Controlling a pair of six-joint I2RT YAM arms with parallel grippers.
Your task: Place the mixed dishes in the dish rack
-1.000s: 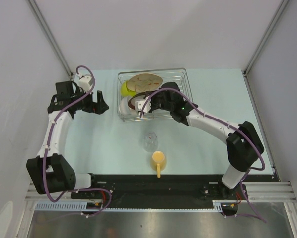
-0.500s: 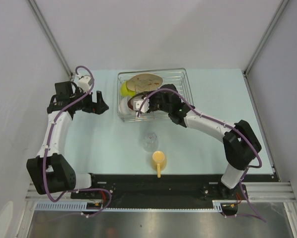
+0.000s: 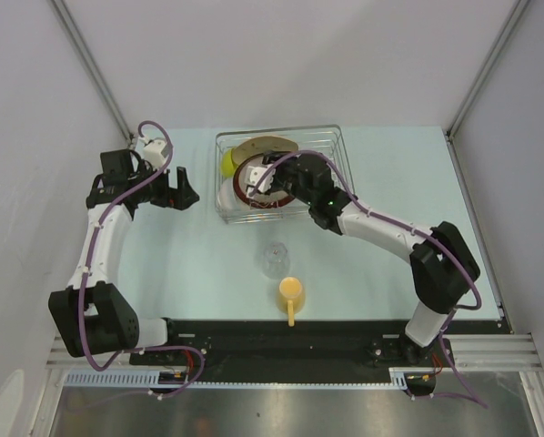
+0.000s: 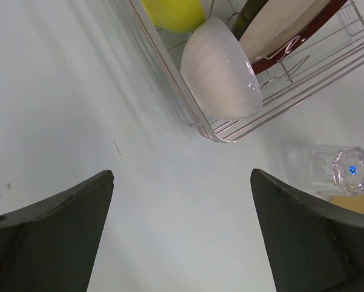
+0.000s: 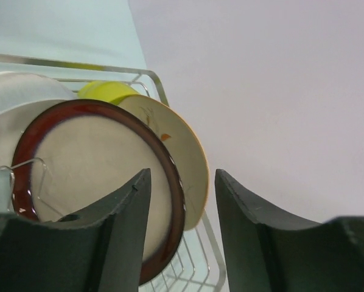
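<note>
**Right claw (image 5: 182, 182).** The jaws stand part-way apart and grip nothing. The curved edge of the red-brown-rimmed plate (image 5: 91, 170) runs up through the gap between the fingers, and neither finger visibly presses on it. Directly behind that plate leans the tan floral plate (image 5: 185, 146), its orange edge just past the same gap. Beyond both plates is the lime-green bowl (image 5: 106, 91). The white bowl (image 5: 17, 97) is to the claw's left. All four sit in the dish rack (image 3: 325, 150), whose wire rim shows beyond the plates and below the claw.

**Left claw (image 4: 182, 176).** The jaws are at full spread, holding nothing, above bare counter (image 3: 190, 264). The rack's corner lies ahead, with the white bowl bulging against its wires. Open counter separates the claw from that wall. The clear glass (image 4: 328, 173) is on the counter ahead of the finger at the right of the wrist view, outside the rack. The yellow mug (image 3: 291, 293) is just past the glass, its handle toward the arm bases.

**Pose.** The right arm's elbow is raised near the counter's right side, and its forearm reaches left over the rack. The left arm is bent at the elbow, with the wrist turned toward the rack.
</note>
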